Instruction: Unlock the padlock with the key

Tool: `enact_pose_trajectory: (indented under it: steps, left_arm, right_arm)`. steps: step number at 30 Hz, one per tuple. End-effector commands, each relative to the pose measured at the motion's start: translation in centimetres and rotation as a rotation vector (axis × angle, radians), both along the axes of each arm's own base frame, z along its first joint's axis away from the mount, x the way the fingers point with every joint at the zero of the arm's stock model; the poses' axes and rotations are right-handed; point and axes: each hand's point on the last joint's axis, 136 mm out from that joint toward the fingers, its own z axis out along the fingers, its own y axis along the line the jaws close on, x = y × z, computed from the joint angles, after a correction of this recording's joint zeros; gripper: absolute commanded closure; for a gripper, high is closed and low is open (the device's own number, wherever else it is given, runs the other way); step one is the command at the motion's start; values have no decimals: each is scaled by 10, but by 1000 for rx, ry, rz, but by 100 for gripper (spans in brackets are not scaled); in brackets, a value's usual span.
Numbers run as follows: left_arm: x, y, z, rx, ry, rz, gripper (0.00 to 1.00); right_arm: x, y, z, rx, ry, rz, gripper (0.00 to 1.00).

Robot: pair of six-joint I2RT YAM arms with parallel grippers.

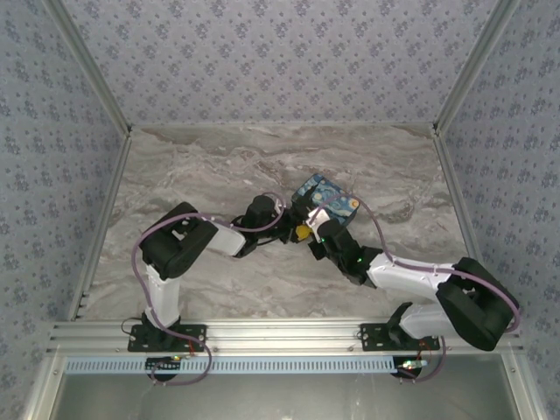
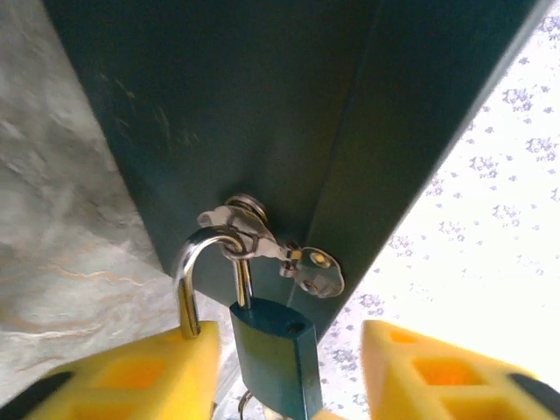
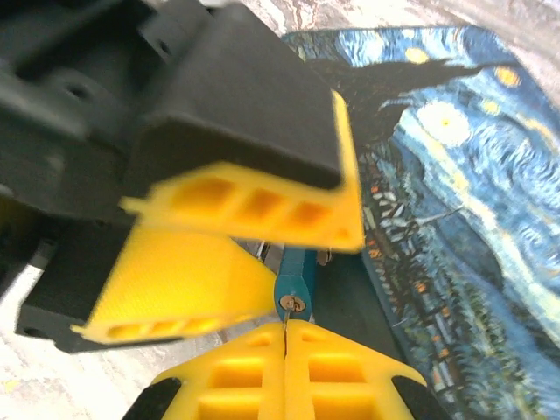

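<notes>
Padlock (image 2: 267,367) inside open left gripper (image 2: 289,332); right gripper (image 3: 284,337) closed just beneath.

Black-white arms (image 1: 179,243), yellow fingers (image 2: 131,372), lilac cables (image 1: 134,252)

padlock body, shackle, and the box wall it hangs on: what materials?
Small blue-teal padlock body: looks like painted or anodised metal, smooth satin sheen. Thin silver shackle: polished steel, probably; bright mirror-like glints. Dark teal box wall: matte painted sheet, likely tin or board; faint scuffs, can't tell which.
</notes>
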Motion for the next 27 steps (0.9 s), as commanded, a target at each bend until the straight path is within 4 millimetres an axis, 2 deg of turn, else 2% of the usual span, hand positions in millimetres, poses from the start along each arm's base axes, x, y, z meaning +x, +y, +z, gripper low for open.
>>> enact_pose_trajectory:
  steps: [1, 5, 8, 17, 21, 27]
  left_arm:
    - [6, 20, 15, 7, -71, 24, 46]
    - [2, 44, 12, 47, -88, 39, 33]
    - [0, 60, 17, 81, -125, 49, 28]
    - [5, 100, 62, 271, -292, 54, 16]
    - [9, 115, 86, 315, -356, 75, 12]
    - [15, 126, 106, 369, -430, 90, 7]
  right_arm:
    - [-2, 7, -5, 160, 47, -54, 100]
    - [-2, 8, -12, 271, 97, -88, 100]
    - [-3, 5, -16, 370, 136, -133, 100]
    - [-14, -28, -34, 673, 350, -350, 100]
    - [-18, -33, -39, 747, 464, -390, 100]
    - [-21, -39, -51, 838, 616, -427, 100]
